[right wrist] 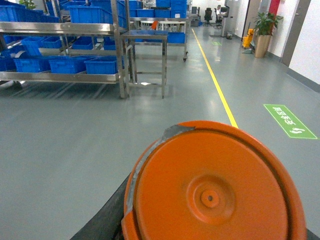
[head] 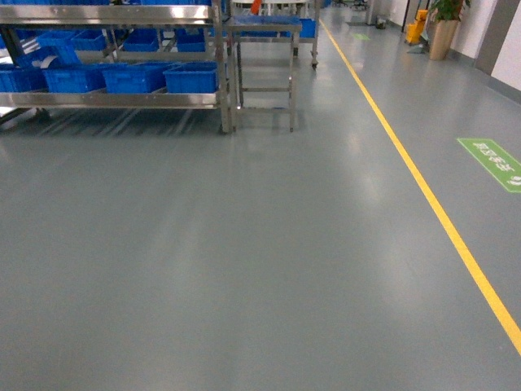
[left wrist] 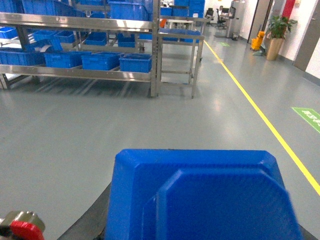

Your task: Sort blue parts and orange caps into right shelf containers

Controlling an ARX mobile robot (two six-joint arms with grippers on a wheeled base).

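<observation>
A blue part (left wrist: pixel 200 185) fills the bottom of the left wrist view, held in my left gripper (left wrist: pixel 200 225), whose dark finger (left wrist: pixel 92 220) shows at its left side. In the right wrist view my right gripper (right wrist: pixel 210 225) is shut on an orange cap (right wrist: pixel 210 195), with one dark finger (right wrist: pixel 107 217) beside it. Neither gripper shows in the head view. The steel shelf (head: pixel 114 99) stands far off at the upper left, several blue containers (head: pixel 191 77) lined along its lower level. The same shelf (left wrist: pixel 80 72) and containers (right wrist: pixel 102 65) appear in both wrist views.
A small steel table (head: pixel 264 24) stands just right of the shelf. A yellow floor line (head: pixel 423 187) runs diagonally on the right, with a green floor sign (head: pixel 492 161) beyond it. A potted plant (head: pixel 444 24) stands at the far wall. Grey floor lies between me and the shelf.
</observation>
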